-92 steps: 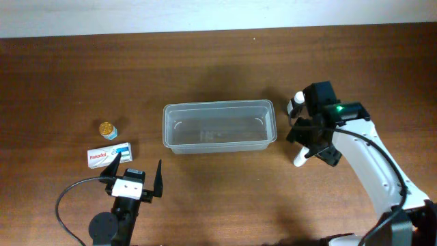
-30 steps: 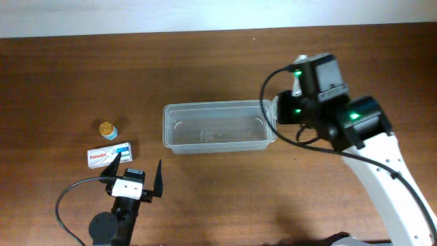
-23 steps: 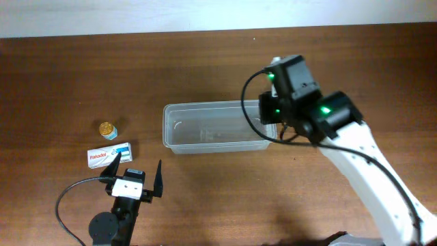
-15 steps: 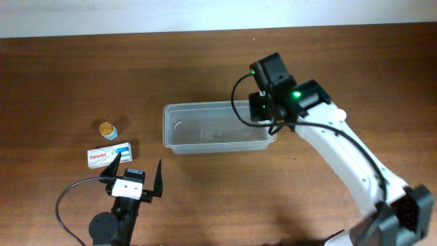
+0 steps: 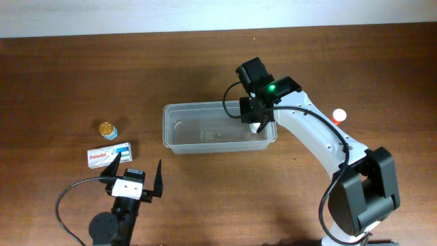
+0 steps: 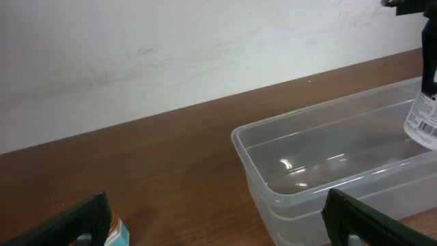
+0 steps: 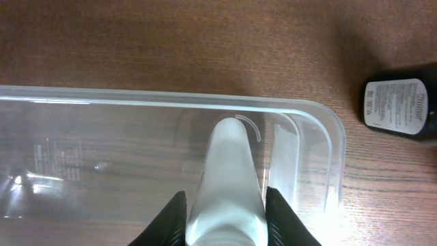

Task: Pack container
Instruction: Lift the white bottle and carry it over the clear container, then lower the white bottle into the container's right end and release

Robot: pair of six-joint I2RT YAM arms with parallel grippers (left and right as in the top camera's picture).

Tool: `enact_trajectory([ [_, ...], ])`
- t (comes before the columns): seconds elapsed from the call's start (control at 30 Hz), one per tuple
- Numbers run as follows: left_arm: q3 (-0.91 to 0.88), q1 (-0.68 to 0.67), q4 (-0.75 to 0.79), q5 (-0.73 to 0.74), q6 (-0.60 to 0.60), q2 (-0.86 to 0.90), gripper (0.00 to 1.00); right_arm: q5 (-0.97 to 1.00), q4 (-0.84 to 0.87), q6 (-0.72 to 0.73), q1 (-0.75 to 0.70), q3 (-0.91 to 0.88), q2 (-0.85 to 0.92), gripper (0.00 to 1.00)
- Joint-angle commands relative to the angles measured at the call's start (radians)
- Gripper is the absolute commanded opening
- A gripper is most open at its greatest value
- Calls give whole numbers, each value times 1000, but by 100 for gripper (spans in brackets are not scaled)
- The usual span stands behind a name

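Note:
The container point(image 5: 218, 104) is a clear plastic tub at the table's middle, and nothing lies on its floor. My right gripper point(image 5: 258, 123) hangs over its right end, shut on a white bottle point(image 7: 229, 178) that points down into the tub point(image 7: 136, 96). In the left wrist view that bottle point(image 6: 425, 119) hangs inside the tub's far right end point(image 6: 328, 157). My left gripper point(image 5: 138, 162) stands open near the front left, with nothing between its fingers point(image 6: 355, 219). A white and blue Panadol box point(image 5: 109, 154) lies just beside it, and a small gold-capped jar point(image 5: 106, 129) stands behind the box.
A dark bottle with a white label point(image 7: 399, 109) sits on the table just right of the tub. Overhead, a small item with a red and white top point(image 5: 338, 116) shows beside the right arm. The white wall runs along the table's far edge.
My right arm has carried the white bottle leftward from beside the tub's right end to over its inside. The left arm, box and jar have not moved.

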Motion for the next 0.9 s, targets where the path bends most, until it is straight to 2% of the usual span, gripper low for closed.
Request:
enact_trajectory([
  [0.0,-3,5,-5,-5,-9,-10,99,1,10,13,4,6,0,27],
  [0.3,-3,5,-4,-5,-9,-10,99,20,14,72,3,-21,1,27],
  [0.87,-3,5,-5,-5,-9,-10,99,66,21,60,3,-26,1,27],
])
